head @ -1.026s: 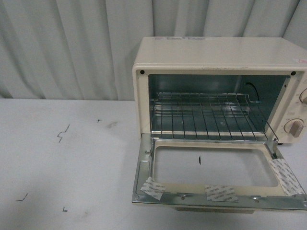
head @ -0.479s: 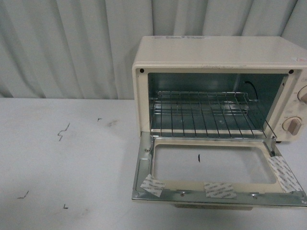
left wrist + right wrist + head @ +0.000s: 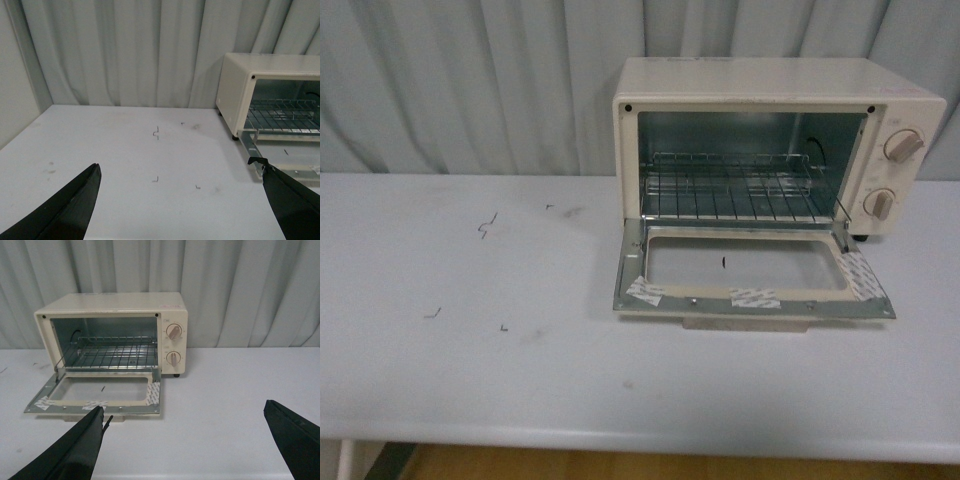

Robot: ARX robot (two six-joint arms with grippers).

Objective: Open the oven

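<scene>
Hanging back in front of the near edge of the surface (image 3: 520, 380), both tools show only in their own wrist views: the left tool (image 3: 185, 210) has its dark fingers (image 3: 70, 207) spread wide with nothing between them, and the right tool (image 3: 192, 445) is spread just as wide and also empty. Neither touches anything, and neither arm appears in the front view. Beyond them the pale surface carries a few small dark marks (image 3: 487, 227) toward the left. Farther back, on the right side of the surface, stands the oven (image 3: 775, 150), a cream box with its door (image 3: 752, 278) swung fully down until it lies nearly flat, window frame upward, with strips of tape (image 3: 755, 297) along its front edge. The beige handle (image 3: 750, 322) peeks out under that edge. Inside, the wire rack (image 3: 735, 190) sits level in the cavity, and the two knobs (image 3: 892, 175) sit on the right of the front panel. Behind everything hangs a pleated curtain (image 3: 470, 90). Judged from this, the opening looks finished, so the step in hand is simply to keep clear: the tools are best held back and apart, well away from the lowered door, so nothing nudges it upward or shifts the oven.
</scene>
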